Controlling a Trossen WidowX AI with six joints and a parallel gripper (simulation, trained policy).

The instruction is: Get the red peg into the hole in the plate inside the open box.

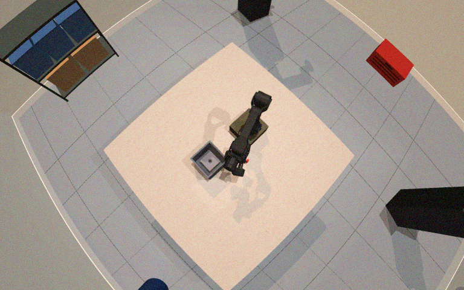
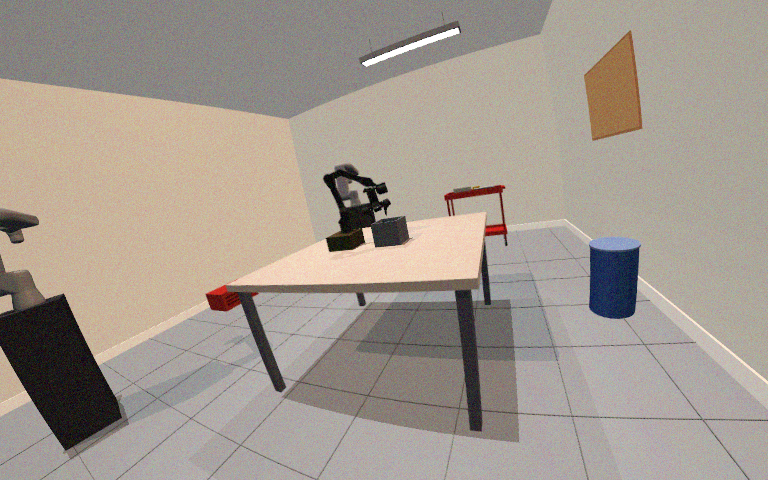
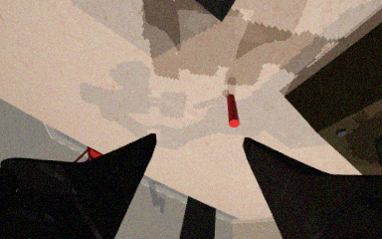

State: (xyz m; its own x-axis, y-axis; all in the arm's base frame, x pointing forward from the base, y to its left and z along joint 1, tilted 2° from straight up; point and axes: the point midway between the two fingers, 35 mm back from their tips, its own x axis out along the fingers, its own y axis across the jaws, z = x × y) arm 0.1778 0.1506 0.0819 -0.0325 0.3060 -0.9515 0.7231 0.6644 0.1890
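Observation:
The red peg (image 1: 246, 161) (image 3: 233, 111) appears to stand upright on the pale table, its bright round end facing the wrist camera. My gripper (image 3: 199, 139) is open and empty, above the table. In the wrist view the peg shows beyond the fingertips, nearer the right finger and not between them. The open grey box (image 1: 201, 169) (image 2: 389, 233) stands beside the gripper, on the opposite side from the peg in the top view. The light plate (image 1: 205, 161) at its bottom shows an unfilled dark hole (image 1: 209, 161). The peg is hidden in the exterior view.
The arm's olive base block (image 1: 237, 127) (image 2: 345, 240) stands close to the box and peg, and fills the right edge of the wrist view. The box walls rise between the table and the plate. A red crate (image 1: 393, 61) and a blue bin (image 2: 613, 280) are on the floor.

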